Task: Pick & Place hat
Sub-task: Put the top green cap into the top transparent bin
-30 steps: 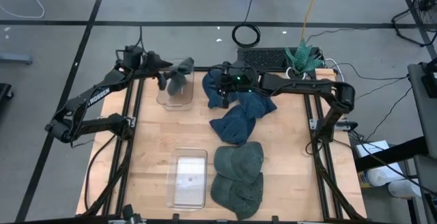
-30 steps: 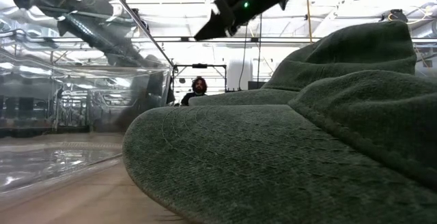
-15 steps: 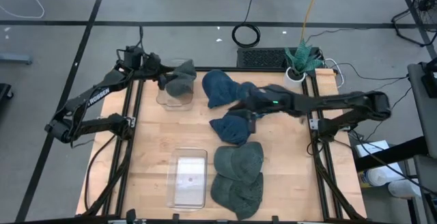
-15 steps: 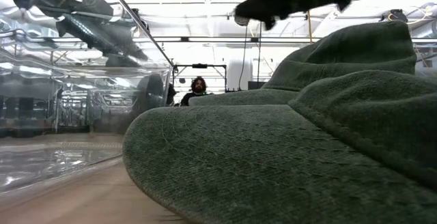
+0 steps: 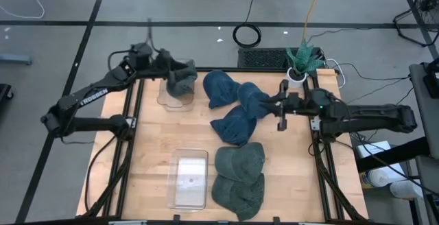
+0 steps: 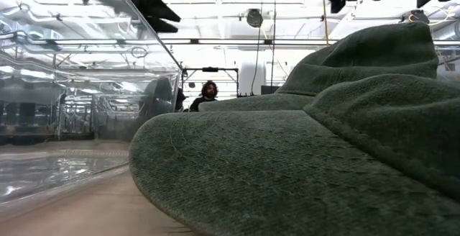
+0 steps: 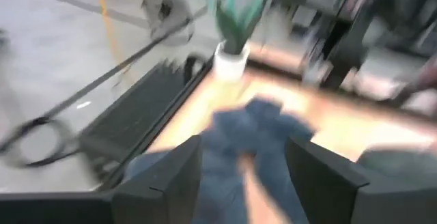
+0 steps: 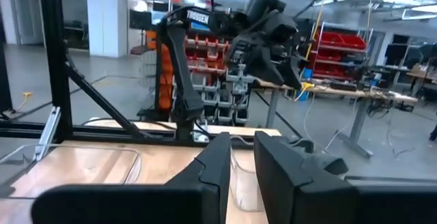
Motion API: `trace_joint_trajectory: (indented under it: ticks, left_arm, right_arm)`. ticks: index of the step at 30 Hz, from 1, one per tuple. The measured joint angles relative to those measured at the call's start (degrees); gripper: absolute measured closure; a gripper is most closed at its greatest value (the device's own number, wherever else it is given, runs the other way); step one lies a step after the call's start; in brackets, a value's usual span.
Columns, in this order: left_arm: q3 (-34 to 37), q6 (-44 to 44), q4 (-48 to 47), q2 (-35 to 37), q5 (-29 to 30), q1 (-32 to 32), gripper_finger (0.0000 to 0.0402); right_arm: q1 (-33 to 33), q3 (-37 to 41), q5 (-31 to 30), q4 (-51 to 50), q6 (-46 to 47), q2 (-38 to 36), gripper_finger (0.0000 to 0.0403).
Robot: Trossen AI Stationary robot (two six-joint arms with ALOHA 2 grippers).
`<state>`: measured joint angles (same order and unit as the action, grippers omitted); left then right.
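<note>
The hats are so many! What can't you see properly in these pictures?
- Low view: the green hat fills the picture and hides the table behind it.
- Left wrist view: motion blur smears the blue hats.
- High view: the grey hat covers most of the far clear box, hiding what else it holds.

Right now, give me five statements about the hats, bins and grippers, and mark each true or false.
1. A grey hat sits in the far clear bin. True.
2. The near clear bin holds a green hat. False: it holds no hat.
3. Two green hats lie at the table's near edge, right of the near bin. True.
4. The right gripper carries a blue hat. False: its fingers are nearly closed on nothing, beside the blue hats.
5. The left gripper is above the green hats. False: it is open at the far bin.
</note>
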<state>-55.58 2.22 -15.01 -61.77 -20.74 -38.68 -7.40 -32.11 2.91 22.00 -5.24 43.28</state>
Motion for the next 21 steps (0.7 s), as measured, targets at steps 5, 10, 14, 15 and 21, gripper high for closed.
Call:
trace_joint_trajectory:
  ticks: [5, 10, 14, 15, 21]
  left_arm:
    - [-15.1, 2.3, -20.8, -8.0, 25.1, 10.9, 0.0212]
    - [-23.4, -1.8, -35.4, -19.8, 36.9, 15.8, 0.0215]
    - [-24.5, -2.7, -36.1, -28.3, 40.6, 16.3, 0.0210]
    - [-24.6, -2.4, -36.1, -30.0, 41.2, 16.3, 0.0206]
    - [-26.5, -2.5, -37.4, -37.5, 47.4, 15.7, 0.0165]
  right_arm:
    - [0.0, 0.1, -0.2, 0.1, 0.0, -1.0, 0.0348]
    - [0.0, 0.2, -1.6, 0.4, 0.0, -0.3, 0.0348]
    - [0.0, 0.2, -5.7, 0.3, 0.2, -0.2, 0.0348]
    - [0.0, 0.2, -6.2, 0.2, 0.4, -0.2, 0.0348]
    - [0.0, 0.2, -5.9, -0.2, 0.7, -0.2, 0.0348]
